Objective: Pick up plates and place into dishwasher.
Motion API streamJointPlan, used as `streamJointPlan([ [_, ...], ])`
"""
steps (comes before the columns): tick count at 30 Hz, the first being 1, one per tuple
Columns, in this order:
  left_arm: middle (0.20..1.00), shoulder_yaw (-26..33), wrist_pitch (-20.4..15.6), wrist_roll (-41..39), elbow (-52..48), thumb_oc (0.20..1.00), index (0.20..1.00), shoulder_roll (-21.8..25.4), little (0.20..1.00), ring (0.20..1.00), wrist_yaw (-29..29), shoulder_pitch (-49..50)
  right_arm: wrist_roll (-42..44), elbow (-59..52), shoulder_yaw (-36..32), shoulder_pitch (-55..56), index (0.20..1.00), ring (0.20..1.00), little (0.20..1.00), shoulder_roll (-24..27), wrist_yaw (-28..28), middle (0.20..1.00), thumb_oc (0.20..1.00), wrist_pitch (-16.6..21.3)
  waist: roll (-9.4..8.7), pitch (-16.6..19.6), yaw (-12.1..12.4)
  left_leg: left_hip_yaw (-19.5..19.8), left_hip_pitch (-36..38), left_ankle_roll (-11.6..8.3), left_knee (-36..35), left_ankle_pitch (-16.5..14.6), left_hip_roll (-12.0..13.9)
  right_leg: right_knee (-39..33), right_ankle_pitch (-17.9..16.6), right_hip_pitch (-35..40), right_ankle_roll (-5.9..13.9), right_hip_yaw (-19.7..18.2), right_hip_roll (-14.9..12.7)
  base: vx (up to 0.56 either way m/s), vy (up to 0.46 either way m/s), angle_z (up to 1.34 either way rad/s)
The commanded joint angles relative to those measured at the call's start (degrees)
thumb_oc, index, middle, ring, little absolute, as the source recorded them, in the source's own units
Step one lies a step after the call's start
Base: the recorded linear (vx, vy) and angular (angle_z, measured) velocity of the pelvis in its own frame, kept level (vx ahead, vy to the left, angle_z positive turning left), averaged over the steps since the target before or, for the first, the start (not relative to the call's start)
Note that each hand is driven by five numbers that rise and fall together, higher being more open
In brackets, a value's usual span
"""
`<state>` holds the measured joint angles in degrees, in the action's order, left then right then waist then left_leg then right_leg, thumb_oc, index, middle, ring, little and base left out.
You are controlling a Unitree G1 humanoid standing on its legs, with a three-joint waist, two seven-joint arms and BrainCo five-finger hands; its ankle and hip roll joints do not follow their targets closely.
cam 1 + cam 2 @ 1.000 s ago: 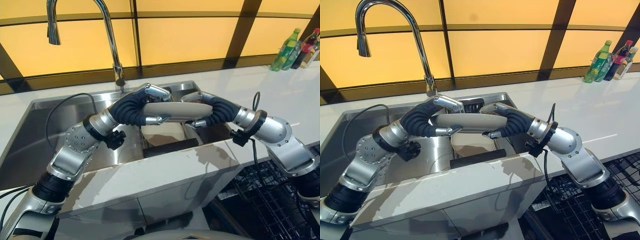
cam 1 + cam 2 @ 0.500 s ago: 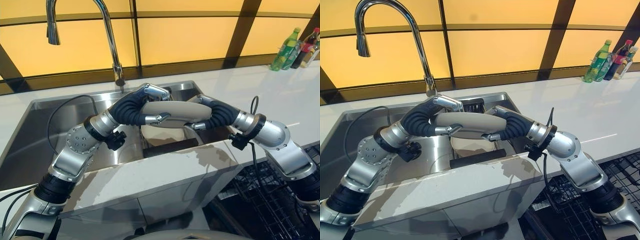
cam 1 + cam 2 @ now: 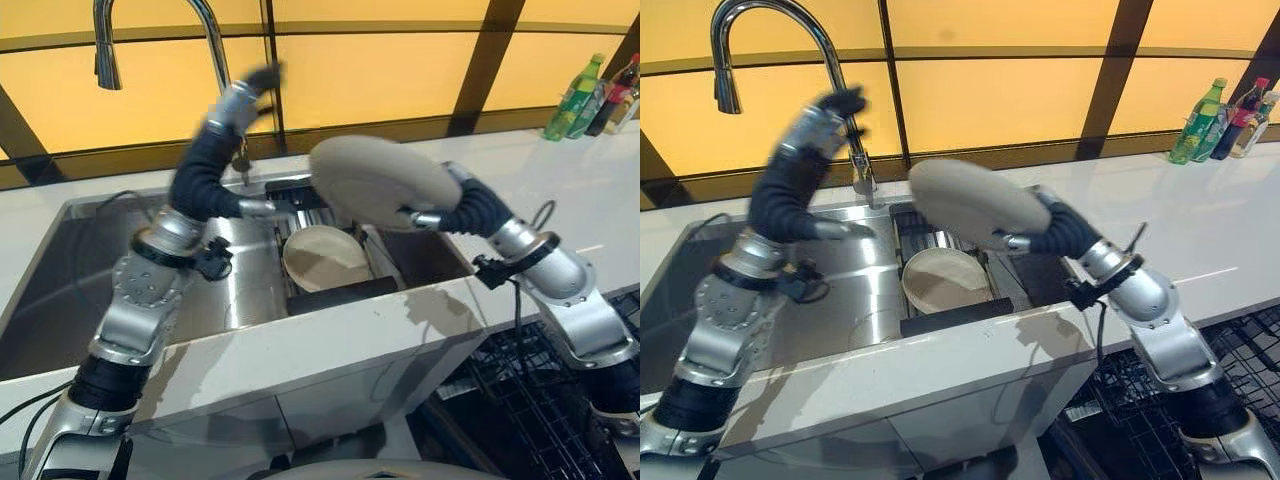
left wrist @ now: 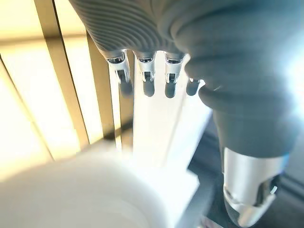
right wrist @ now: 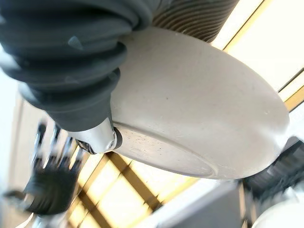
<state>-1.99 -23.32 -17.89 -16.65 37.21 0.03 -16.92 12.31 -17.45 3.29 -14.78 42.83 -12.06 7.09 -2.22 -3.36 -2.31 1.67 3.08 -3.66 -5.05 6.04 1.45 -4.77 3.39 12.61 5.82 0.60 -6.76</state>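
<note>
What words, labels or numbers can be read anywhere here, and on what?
None can be read.
Bottles on the counter's far right: their labels are too small to make out.
Plate in the right hand: plain, no print.
Plate in the sink: plain too.

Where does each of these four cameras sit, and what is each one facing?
Left eye view: on the head, looking down at the sink; both arms come in, the right hand holding a plate.
Right eye view: the other head eye, same scene, faucet included.
Left wrist view: on the left arm, looking along the open left hand toward the yellow windows.
Right wrist view: on the right arm, close against the held plate.
Shared: both eye views and the right wrist view show that plate.
</note>
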Motion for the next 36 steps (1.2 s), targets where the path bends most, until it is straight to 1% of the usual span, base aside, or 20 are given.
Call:
streamJointPlan([
  [1,1.0,3.79,-1.98,2.16,1.76,1.0,1.0,1.08,1.0,1.0,4.92,1.03,-0.63,-1.01,-5.16,-0.6,0.2,0.2,0.2,-0.11,4.46,0.2,0.2,2.75,0.64,3.29,0.78,-0.89,2.02,1.33,2.82,-7.37,0.29,4.7,-3.39,-8.28,0.55,0.53,0.85,0.0,0.0,0.0],
  [6,1.0,7.82,-2.51,2.16,2.83,1.0,1.0,0.73,1.0,1.0,7.99,2.76,-2.59,0.13,-9.62,2.19,0.2,0.2,0.2,-0.1,7.5,0.2,0.2,3.42,0.81,3.4,-0.14,-1.48,2.08,1.25,2.56,-7.47,0.37,4.58,-3.7,-8.74,0.82,-0.28,0.66,0.0,0.008,-0.01],
  [7,1.0,9.08,-2.43,1.48,2.82,1.0,1.0,0.84,1.0,1.0,8.44,3.47,-2.77,0.29,-11.41,3.6,0.2,0.2,0.2,0.19,8.66,0.2,0.2,3.58,0.81,3.47,-0.61,-1.9,2.11,1.22,2.49,-7.56,0.44,4.52,-3.77,-8.92,0.95,-0.64,0.59,0.0,0.022,-0.03],
  [10,1.0,10.52,-2.48,0.62,3.47,1.0,1.0,0.76,1.0,1.0,8.51,4.12,-3.9,1.06,-14.01,5.88,0.2,0.2,0.2,0.34,10.23,0.2,0.2,3.52,0.84,3.46,-1.57,-3.02,2.21,1.23,2.44,-7.79,0.66,4.74,-3.87,-9.46,1.2,-1.38,0.55,0.0,0.026,-0.11],
  [14,1.0,11.9,-0.96,-0.4,3.38,1.0,1.0,1.06,1.0,1.0,7.57,4.79,-4.7,1.31,-18.16,9.65,0.2,0.2,0.2,0.92,13.17,0.2,0.2,2.67,0.84,3.28,-3.63,-4.78,2.88,1.39,2.12,-8.47,0.93,5.23,-3.69,-10.08,1.68,-2.96,0.57,0.02,0.023,-0.25],
  [17,1.0,12.33,-0.27,-0.36,4.12,1.0,1.0,0.74,1.0,1.0,7.51,4.47,-4.8,1.1,-20.81,12.1,0.2,0.2,0.2,0.76,13.49,0.2,0.2,2.32,0.86,2.94,-5.62,-6.05,3.48,1.72,1.84,-8.85,0.81,5.67,-4.03,-10.82,2.1,-4.61,0.66,0.0,0.034,-0.27],
  [18,1.0,12.58,0.23,-0.48,4.44,1.0,1.0,0.84,1.0,1.0,7.53,4.26,-4.84,1.15,-21.89,13.19,0.2,0.2,0.2,0.65,13.79,0.2,0.2,2.15,0.91,2.82,-6.7,-6.6,3.74,1.86,1.65,-8.99,0.68,5.69,-4.32,-11.14,2.31,-5.39,0.66,0.0,0.044,-0.37],
  [19,1.0,12.63,0.43,-0.63,4.6,1.0,1.0,0.84,1.0,1.0,7.53,4.17,-4.8,1.16,-22.52,13.78,0.2,0.2,0.2,0.6,13.96,0.2,0.2,2.02,0.93,2.74,-7.08,-7.05,3.89,1.93,1.5,-9.03,0.59,5.65,-4.53,-11.33,2.47,-5.88,0.65,0.0,0.047,-0.42],
  [22,1.0,12.86,0.67,-0.47,5.67,1.0,1.0,0.92,1.0,1.0,7.03,3.8,-5.87,1.54,-25.37,16.65,0.2,0.2,0.2,0.38,15.24,0.2,0.2,0.93,0.97,2.35,-9.42,-8.79,4.5,2.3,1.01,-9.35,0.23,5.66,-5.51,-12.28,3.3,-7.86,0.45,0.0,0.044,-0.38],
  [25,1.0,13.03,0.74,-0.4,6.77,1.0,1.0,1.37,1.0,1.0,7.54,3.74,-5.61,2.87,-28.45,19.65,0.2,0.2,0.2,0.19,15.8,0.2,0.2,1.58,1.35,1.81,-11.47,-10.16,5.38,2.73,0.53,-10.24,0.05,6.58,-5.51,-13.18,4.32,-9.19,-0.01,0.04,0.062,-0.34],
  [27,1.0,13.29,1.07,-0.21,7.16,1.0,1.0,1.65,1.0,1.0,8.07,3.66,-4.78,3.73,-30.86,22.15,0.2,0.2,0.2,-0.71,15.93,0.2,0.2,2.07,1.34,1.11,-13.28,-11.15,5.81,3.04,0.23,-10.67,-0.31,7.6,-6.84,-14.42,5.4,-10.02,-0.69,-0.02,0.029,-0.35],
  [30,1.0,13.69,1.35,-0.14,7.53,1.0,1.0,1.91,1.0,1.0,8.11,3.59,-3.78,5.03,-33.37,25.41,0.2,0.2,0.2,-1.93,15.5,0.2,0.2,2.74,1.2,0.37,-14.83,-12.33,5.81,3.29,0.07,-11.0,-0.83,8.37,-8.56,-16.33,6.56,-10.62,-1.47,-0.04,0.016,-0.32],
  [32,1.0,13.66,1.28,-0.1,7.88,1.0,1.0,2.26,1.0,1.0,8.63,3.63,-3.71,6.19,-33.85,27.02,0.2,0.2,0.2,-2.57,15.18,0.2,0.2,3.31,1.1,-0.29,-15.52,-12.96,5.84,3.4,0.05,-11.26,-1.04,9.34,-9.88,-18.16,7.21,-10.49,-1.88,-0.04,0.003,-0.47],
  [33,1.0,14.04,1.24,-0.15,8.08,1.0,1.0,2.33,1.0,1.0,8.52,4.1,-4.42,7.25,-33.92,27.74,0.2,0.2,0.2,-2.89,15.14,0.2,0.2,3.03,0.86,-0.66,-15.46,-13.55,5.95,3.4,0.05,-11.38,-1.08,10.3,-10.81,-19.26,7.51,-9.16,-2.43,-0.05,-0.041,-0.43],
  [35,1.0,15.26,1.19,0.51,7.92,1.0,1.0,2.4,1.0,1.0,9.04,5.82,-4.78,9.92,-32.84,27.5,0.2,0.2,0.2,-2.9,14.45,0.2,0.2,2.99,0.41,-1.56,-14.02,-16.07,6.14,3.34,0.05,-11.01,-0.68,11.18,-11.34,-20.17,8.02,-3.88,-4.16,-0.08,-0.1,-0.64],
  [36,1.0,16.07,1.26,0.66,7.59,1.0,1.0,2.57,1.0,1.0,9.13,6.57,-4.74,11.17,-31.73,26.61,0.2,0.2,0.2,-2.71,14.56,0.2,0.2,2.35,0.17,-2.07,-12.87,-17.33,6.1,3.22,0.09,-10.67,-0.41,11.2,-11.4,-20.1,8.1,-1.35,-4.97,-0.13,-0.157,-1.08],
])
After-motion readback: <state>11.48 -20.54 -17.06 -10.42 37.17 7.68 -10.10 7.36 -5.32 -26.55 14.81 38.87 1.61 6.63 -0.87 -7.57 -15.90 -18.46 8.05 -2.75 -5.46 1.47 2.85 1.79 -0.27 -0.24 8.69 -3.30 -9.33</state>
